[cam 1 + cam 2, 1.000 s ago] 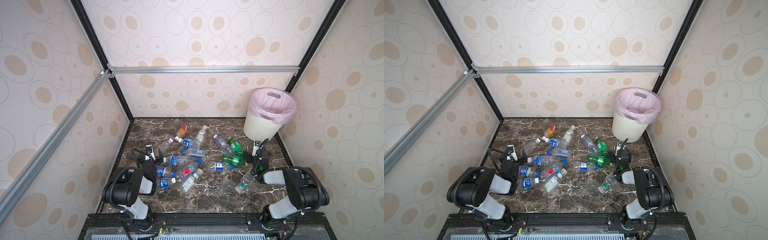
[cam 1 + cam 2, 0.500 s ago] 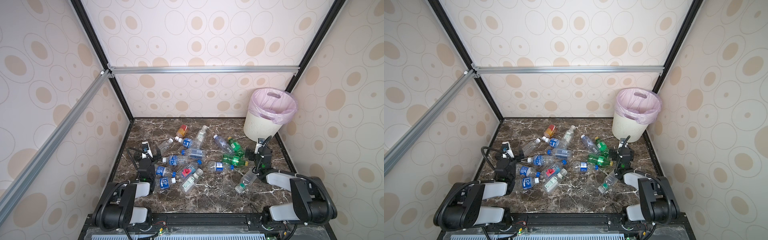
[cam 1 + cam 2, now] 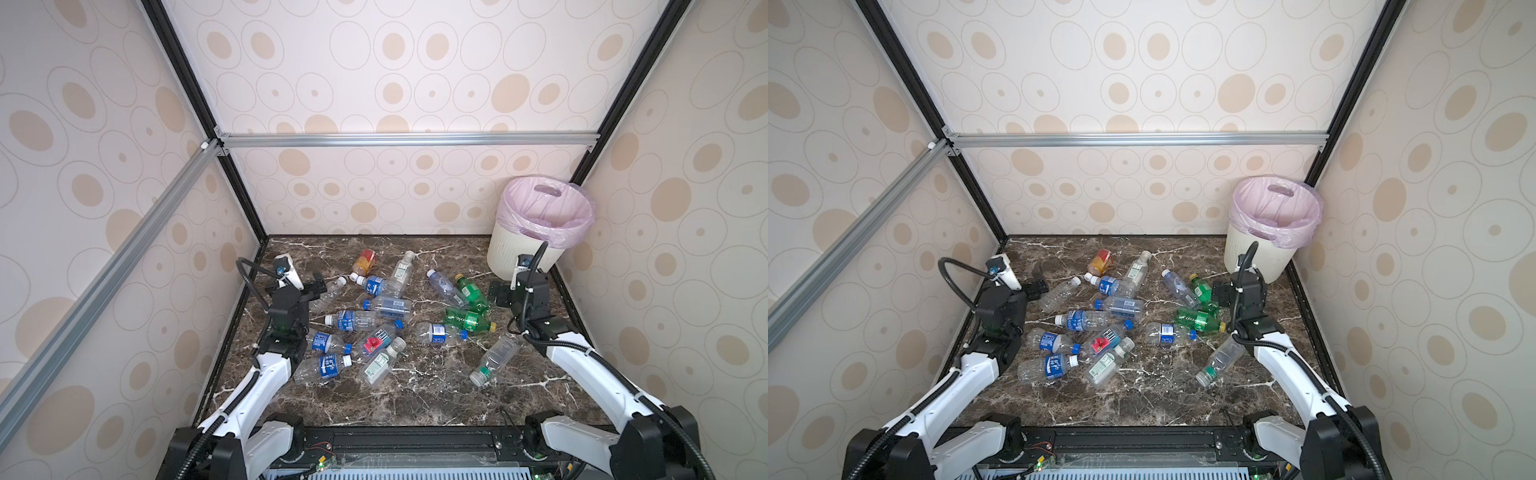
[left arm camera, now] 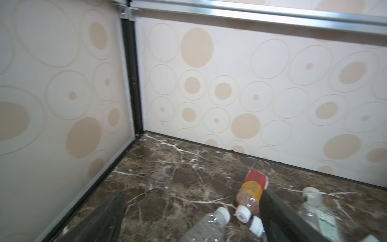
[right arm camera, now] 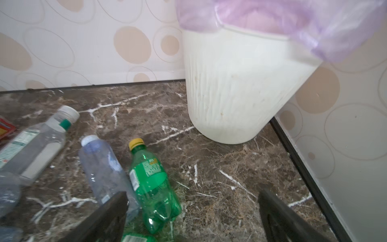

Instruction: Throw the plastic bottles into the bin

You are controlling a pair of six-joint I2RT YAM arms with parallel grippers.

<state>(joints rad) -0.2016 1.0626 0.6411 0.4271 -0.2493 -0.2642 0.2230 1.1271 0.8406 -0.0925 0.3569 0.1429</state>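
Several plastic bottles [image 3: 365, 320] lie scattered on the dark marble floor in both top views, mostly clear with blue labels, plus an amber one [image 3: 364, 262] and two green ones [image 3: 471, 293]. The bin [image 3: 540, 224], cream and ribbed with a lilac bag, stands in the back right corner. My left gripper [image 3: 318, 284] is open, hanging over a clear white-capped bottle [image 4: 209, 226], which lies between its spread fingers with the amber bottle [image 4: 251, 188] just beyond. My right gripper [image 3: 496, 293] is open, with a green bottle [image 5: 152, 184] between its spread fingers and the bin [image 5: 240, 83] close ahead.
Patterned walls close the cell on three sides. A black frame edge [image 5: 303, 167] runs along the floor by the right wall, near my right gripper. An aluminium rail [image 3: 395, 139] crosses the back wall high up. A clear bottle with a green label [image 3: 494, 361] lies apart at front right.
Both arms have unfolded from their low pose at the front and reached toward the back. Both grippers stayed open, and the bottles have not moved.
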